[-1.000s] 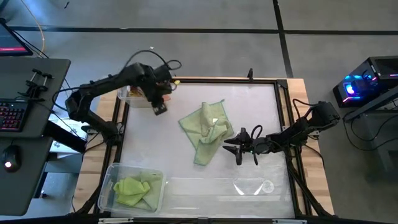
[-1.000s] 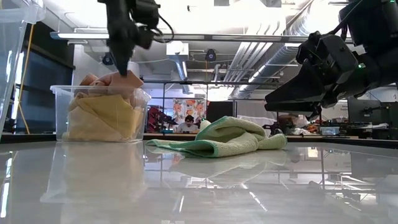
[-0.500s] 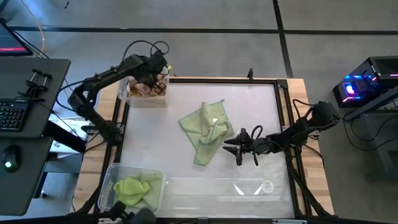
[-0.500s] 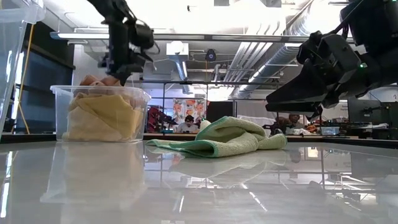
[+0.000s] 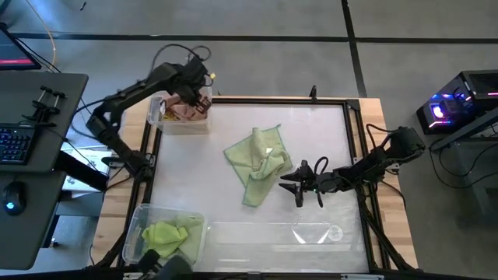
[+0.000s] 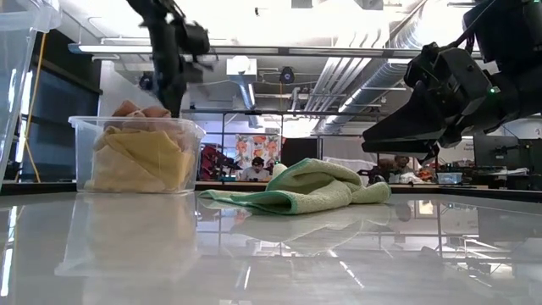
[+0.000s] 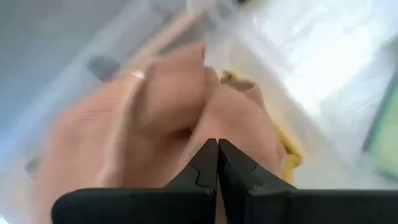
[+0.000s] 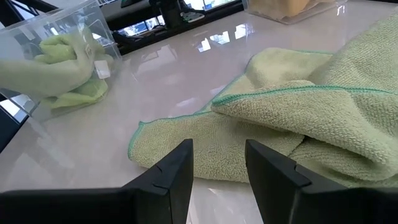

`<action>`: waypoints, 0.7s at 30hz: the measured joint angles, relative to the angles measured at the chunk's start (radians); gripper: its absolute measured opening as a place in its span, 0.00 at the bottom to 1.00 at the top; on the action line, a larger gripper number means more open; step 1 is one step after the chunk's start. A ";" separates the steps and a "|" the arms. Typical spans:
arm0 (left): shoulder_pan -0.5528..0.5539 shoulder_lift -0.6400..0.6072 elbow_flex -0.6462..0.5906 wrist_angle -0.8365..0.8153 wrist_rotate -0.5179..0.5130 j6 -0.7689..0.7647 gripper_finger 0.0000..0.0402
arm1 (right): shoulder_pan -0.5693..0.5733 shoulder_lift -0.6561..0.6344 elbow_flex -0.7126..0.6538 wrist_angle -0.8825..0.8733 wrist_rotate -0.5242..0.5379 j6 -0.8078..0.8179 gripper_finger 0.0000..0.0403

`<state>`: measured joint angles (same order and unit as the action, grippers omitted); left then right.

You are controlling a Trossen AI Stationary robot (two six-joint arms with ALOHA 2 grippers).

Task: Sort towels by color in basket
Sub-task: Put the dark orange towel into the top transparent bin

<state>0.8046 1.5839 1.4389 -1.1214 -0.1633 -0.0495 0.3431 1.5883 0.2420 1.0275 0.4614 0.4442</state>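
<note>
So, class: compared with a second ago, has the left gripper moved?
Yes. The left gripper has gone from the air over the edge of the clear bin to above the peach towels inside it.

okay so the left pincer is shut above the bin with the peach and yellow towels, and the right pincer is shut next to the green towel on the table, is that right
Not quite. The right pincer is open, as the right wrist view shows: its two fingers stand apart beside the pale green towel. The left pincer is shut above the bin holding peach and yellow towels.

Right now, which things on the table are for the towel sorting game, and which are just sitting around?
For the job:
pale green towel on the table
peach towel and yellow towel in one bin
lime towel in another bin

Just lying about:
clear flat sheet
keyboard
mouse
</note>
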 joint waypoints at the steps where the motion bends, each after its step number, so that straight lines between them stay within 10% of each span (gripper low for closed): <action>1: -0.003 -0.028 0.012 -0.001 -0.007 -0.005 0.00 | 0.000 0.000 0.000 0.000 0.000 0.000 0.35; 9: 0.037 -0.197 -0.006 0.016 -0.287 -0.037 0.00 | -0.001 0.000 0.000 -0.002 0.000 0.000 0.35; 21: 0.126 -0.170 -0.315 0.135 -0.073 0.005 0.00 | -0.002 0.000 0.000 -0.002 0.000 0.003 0.35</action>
<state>0.9302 1.4139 1.1241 -0.9867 -0.2366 -0.0442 0.3414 1.5883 0.2420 1.0252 0.4614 0.4468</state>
